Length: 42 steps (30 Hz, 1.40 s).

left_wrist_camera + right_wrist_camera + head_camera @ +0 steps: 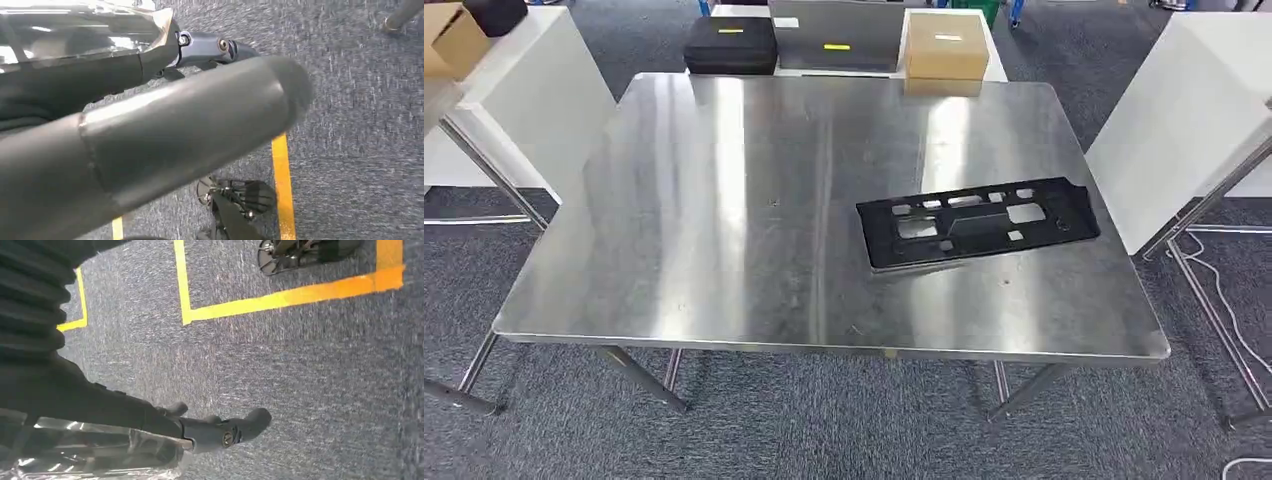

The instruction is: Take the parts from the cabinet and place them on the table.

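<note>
Fingers [220, 47] of the left hand [150, 125] and fingers [240, 427] of the right hand [100, 410] are being held stretched out and apart over the carpet, with nothing gripped.

One black part [979, 222] is lying flat on the steel table [724, 250], toward its right side and near the right edge, so it is judged that a second part being set down close to it could push it over that edge. Wide bare steel is being offered on the left half. Hands being raised from below could be struck against the near table edge. Room at the sides is being narrowed by the white panel [1184, 120] and a floor cable [1224, 300], where a foot could be caught.
</note>
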Motion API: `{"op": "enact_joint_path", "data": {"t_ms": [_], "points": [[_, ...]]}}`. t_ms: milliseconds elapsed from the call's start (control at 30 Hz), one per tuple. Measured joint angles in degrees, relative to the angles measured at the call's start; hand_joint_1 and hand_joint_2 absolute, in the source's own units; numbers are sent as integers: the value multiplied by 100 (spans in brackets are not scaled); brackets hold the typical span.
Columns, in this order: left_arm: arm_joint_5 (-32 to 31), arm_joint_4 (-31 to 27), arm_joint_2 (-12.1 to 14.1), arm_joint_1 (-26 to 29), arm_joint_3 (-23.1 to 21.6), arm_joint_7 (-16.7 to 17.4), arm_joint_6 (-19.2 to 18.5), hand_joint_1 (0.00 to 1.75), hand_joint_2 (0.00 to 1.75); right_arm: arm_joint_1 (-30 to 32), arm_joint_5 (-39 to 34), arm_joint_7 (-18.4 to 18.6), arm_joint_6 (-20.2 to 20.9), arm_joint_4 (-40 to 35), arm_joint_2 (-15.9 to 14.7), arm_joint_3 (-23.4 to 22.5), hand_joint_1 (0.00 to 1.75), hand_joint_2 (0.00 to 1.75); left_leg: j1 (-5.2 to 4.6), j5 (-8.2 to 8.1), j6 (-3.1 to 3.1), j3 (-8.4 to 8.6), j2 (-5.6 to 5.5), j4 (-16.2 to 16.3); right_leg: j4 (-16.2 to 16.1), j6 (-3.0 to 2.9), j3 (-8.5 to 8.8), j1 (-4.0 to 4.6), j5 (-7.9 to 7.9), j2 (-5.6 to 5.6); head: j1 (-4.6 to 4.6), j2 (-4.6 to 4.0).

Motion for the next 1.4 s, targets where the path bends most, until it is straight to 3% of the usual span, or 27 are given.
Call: {"op": "enact_joint_path", "data": {"t_ms": [67, 100, 133, 200, 233, 267, 400, 467, 533, 600, 633, 700, 733, 767, 867, 900, 933, 967, 1033, 1100, 1133, 1200, 1233, 1267, 1300, 1367, 1400], "points": [[-24, 0, 0, 7, -31, -19, 0, 0, 0, 8, 4, 11, 9, 4, -9, -2, 0, 0, 9, 22, -34, -40, 19, 9, 627, 59, -224, -43, -233, -6, 2, 0], [-24, 0, 0, 10, -37, -24, 0, 0, 0, 15, 4, 13, 11, 7, -9, -2, 0, 0, 27, 37, -60, -59, 19, 12, 537, 108, -137, -69, -192, -7, 4, 0], [-28, 0, -4, 15, -48, -31, 4, 0, 0, 14, 2, 15, 13, 7, -13, -2, 0, 0, 52, 51, -94, -83, 17, 28, 188, 191, 79, -107, -67, -8, 0, 0], [-33, 0, -7, 19, -57, -33, 17, 0, 0, -3, 13, 20, 13, 7, -15, 0, 0, 0, 116, 51, -196, -170, 2, 134, -905, 364, 741, -197, 246, -2, 6, 0], [-33, -9, 11, 18, -57, -33, 20, 0, 0, -28, 15, 24, 22, 18, 2, 0, 0, 0, 89, 32, -269, -212, -8, 202, -1000, 351, 782, -173, 235, 20, 6, 0], [-33, -7, 15, 19, -57, -33, 26, 0, 0, -28, 15, 37, 26, 33, 13, 2, 0, 0, 76, -6, -334, -222, -7, 259, -1043, 251, 726, -136, 295, 44, 33, 0], [-33, -4, 15, 58, -57, -35, 70, 0, 0, -29, 33, 90, 24, 35, -4, 7, 0, 0, 153, 30, -429, -238, 18, 257, -982, 3, 692, -141, 380, -25, -22, 0], [-35, -2, 11, 60, -57, -35, 85, 0, 0, -23, 39, 98, 24, 35, -2, 20, 0, 0, 137, -501, -419, -446, 218, 773, -979, -99, 649, -103, 450, -62, -44, 0], [-35, -4, 11, 49, -57, -39, 101, 0, 0, 3, 39, 111, 24, 35, -2, 22, 0, 0, 133, -1059, -426, -747, 243, 1699, -971, -157, 554, -45, 507, -133, -46, 0], [-33, -2, 11, 55, -57, -41, 116, 0, 0, 16, 39, 114, 24, 35, -7, 24, 0, 0, 130, -1204, -400, -754, 248, 2058, -969, -164, 478, 2, 558, -182, -48, 0], [-31, -2, 11, 56, -55, -44, 129, 0, 0, 16, 39, 114, 24, 35, -7, 26, 0, 0, 123, -1104, -365, -576, 258, 1861, -969, -161, 451, 17, 581, -194, -50, 0], [-24, -2, 11, 54, -55, -50, 138, 0, 0, 9, 46, 111, 24, 35, -7, 30, 0, 0, 71, -754, -243, 100, 284, 892, -969, -148, 419, 48, 622, -214, -50, 0], [-24, -4, 17, 45, -55, -52, 140, 0, 0, 0, 48, 111, 24, 37, -2, 33, 0, 0, 13, -675, -136, 460, 326, 378, -970, -132, 423, 32, 645, -218, -48, 0], [-22, -9, 33, 33, -55, -52, 144, 0, 0, 4, 50, 111, 26, 42, 18, 37, 0, 0, -16, -723, -118, 495, 389, 263, -968, -104, 417, 86, 672, -235, -33, 0], [-17, -9, 26, 40, -55, -63, 160, 0, 0, -11, 79, 109, 48, 44, 9, 42, 0, 0, -97, -627, -85, 452, 372, 245, -1007, 17, 412, 14, 756, -274, -48, 0], [-13, -7, 28, 46, -55, -63, 168, 0, 0, -9, 81, 109, 48, 44, 9, 46, 0, 0, -91, -523, -48, 402, 367, 149, -1045, 87, 403, 51, 801, -274, -50, 0], [-13, -7, 20, 37, -55, -66, 175, 0, 0, -10, 83, 109, 48, 44, -2, 46, 0, 0, -37, -424, -54, 404, 391, 69, -952, 83, 327, 40, 705, -243, -39, 0], [-13, -9, 17, 33, -52, -66, 181, 0, 0, -5, 83, 109, 52, 44, -20, 48, 0, 0, -40, -375, -17, 340, 367, 40, -727, 42, 234, 39, 454, -179, -31, 0], [-4, -7, 9, 30, -52, -66, 192, 0, 0, 2, 92, 111, 68, 44, -33, 50, 0, 0, -48, -278, -6, 220, 364, 43, 152, -20, -49, 20, -117, -129, -22, 0], [-4, -7, 9, 36, -52, -66, 197, 0, 0, 11, 101, 116, 68, 44, -37, 55, 0, 0, -53, -200, -16, 105, 363, 55, 701, 46, -138, 18, -309, -122, -13, 0], [-4, -7, 4, 41, -52, -66, 197, 0, 0, 14, 103, 120, 68, 44, -50, 59, 0, 0, -53, -163, -30, 54, 363, 57, 583, 105, 9, 14, -234, -122, -20, 0], [-4, -4, -9, 42, -52, -66, 199, 0, 0, 10, 107, 131, 66, 44, -61, 68, 0, 0, -48, -115, -65, -22, 353, 82, -337, 213, 671, 5, 62, -122, -17, 0], [-4, -4, -9, 37, -52, -66, 201, 0, 0, 1, 107, 131, 66, 44, -66, 74, 0, 0, -48, -96, -95, -10, 344, 119, -930, 229, 1054, -13, 159, -109, -16, 0], [-4, -4, -9, 36, -52, -66, 203, 0, 0, -16, 107, 131, 63, 44, -66, 77, 0, 0, -83, -84, -128, -73, 342, 165, -1272, 169, 1273, 3, 100, -69, -7, 0], [-4, -4, -9, 33, -52, -66, 208, 0, 0, 2, 107, 135, 59, 44, -70, 77, 0, 0, -81, -43, -166, -72, 332, 169, -1163, 102, 1189, 34, 187, -45, -42, 0], [-4, -4, -9, 30, -52, -68, 208, 0, 0, 14, 112, 164, 48, 44, -74, 79, 0, 0, -82, -5, -222, -101, 303, 197, -1185, 55, 1088, 48, 168, -45, -33, 0], [-4, -4, -9, 39, -52, -68, 208, 0, 0, 12, 116, 184, 35, 44, -70, 79, 0, 175, -76, -1, -242, -113, 292, 209, -1207, 8, 1085, 2, 189, -53, -24, 0]]}}
